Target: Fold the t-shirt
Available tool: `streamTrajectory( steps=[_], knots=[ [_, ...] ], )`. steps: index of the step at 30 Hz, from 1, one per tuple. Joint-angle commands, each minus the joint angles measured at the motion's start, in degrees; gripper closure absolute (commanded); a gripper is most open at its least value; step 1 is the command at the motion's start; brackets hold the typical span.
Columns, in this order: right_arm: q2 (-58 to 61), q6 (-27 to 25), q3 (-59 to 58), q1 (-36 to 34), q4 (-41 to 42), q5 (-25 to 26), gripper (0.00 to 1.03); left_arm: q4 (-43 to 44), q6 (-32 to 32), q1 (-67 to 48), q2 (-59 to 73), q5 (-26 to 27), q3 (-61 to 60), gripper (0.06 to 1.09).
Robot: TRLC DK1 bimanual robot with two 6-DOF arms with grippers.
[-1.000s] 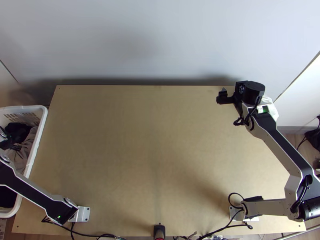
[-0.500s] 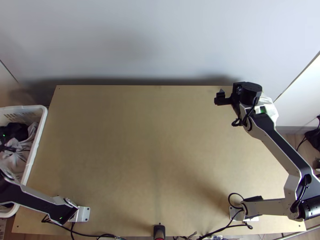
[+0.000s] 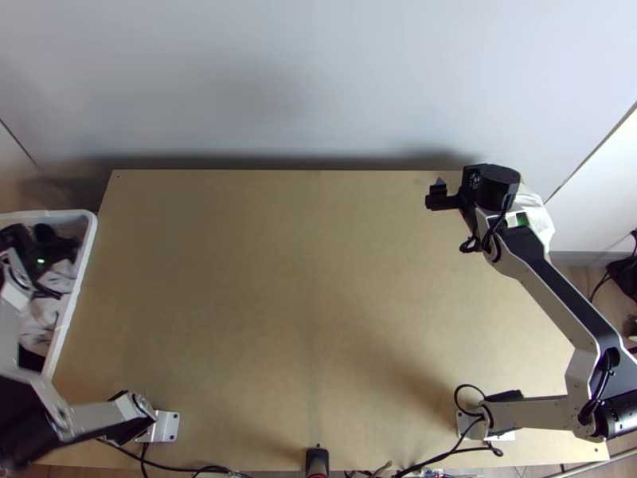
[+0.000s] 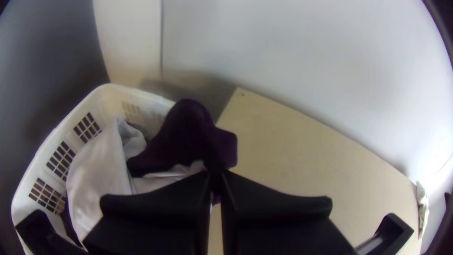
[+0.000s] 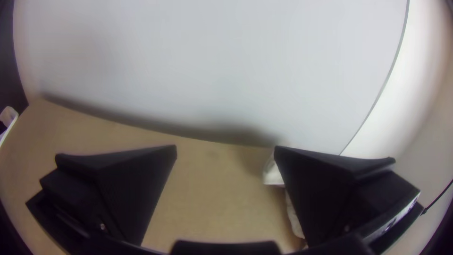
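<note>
Since the frame of half a second ago, my left arm has bent: its elbow has swung toward the near edge, its forearm now rises over the white basket, and my left gripper has moved within the basket's outline toward the table. The basket's rim also sits slightly closer to the table. My right gripper has barely drifted, and is above the far right part of the table.

The left wrist view shows my left gripper's fingers drawn nearly together, with a dark purple cloth pinched at their tips. The cloth is bunched; its main bulk bulges just beyond the fingertips, and a small end shows between the fingers. I see it over the basket's side nearest the table, partly in front of the table surface. I cannot tell whether it is the t-shirt, nor which part is gripped. A light grey cloth lies crumpled in the basket, beside and behind the purple one.

The right wrist view shows my right gripper spread wide, holding nothing. A white crumpled item appears beyond one of its fingers, near the table's far right corner.
</note>
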Motion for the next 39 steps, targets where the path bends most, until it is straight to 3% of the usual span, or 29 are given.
streamTrajectory(
  steps=[1,3,4,5,6,7,11,27,39],
  knots=[
    [-0.23,0.17,-0.39,0.21,0.0,0.17,0.07,-2.34,0.25,-10.53,-12.97,2.18,-7.75,1.05],
    [-0.49,0.17,-0.74,0.38,0.0,0.17,0.07,-2.25,-0.89,-13.16,-13.14,1.82,-9.15,1.04],
    [-0.66,0.17,-0.83,0.38,0.0,0.17,0.07,-2.08,-2.29,-13.78,-12.53,1.12,-9.42,0.97],
    [-0.84,0.17,-1.0,0.47,0.0,0.17,0.07,-2.08,-3.52,-13.87,-11.65,0.86,-9.42,0.74],
    [-1.02,0.17,-1.18,0.47,0.0,0.17,0.07,-2.08,-4.32,-13.87,-10.95,0.77,-9.42,0.41],
    [-1.28,0.17,-1.44,0.47,0.0,0.17,0.07,-1.99,-5.28,-13.51,-10.51,0.15,-9.59,0.19],
    [-2.07,0.17,-2.67,0.47,0.0,0.17,0.07,-1.82,-5.19,-12.72,-9.54,-0.2,-9.59,0.11],
    [-2.25,0.26,-3.2,0.91,0.08,0.17,0.07,1.26,-1.77,-0.68,-8.4,0.07,-9.33,0.11],
    [-1.98,0.17,-2.59,1.53,-0.09,0.17,0.07,6.53,3.51,17.42,12.96,0.95,-0.72,0.11]
  ],
)
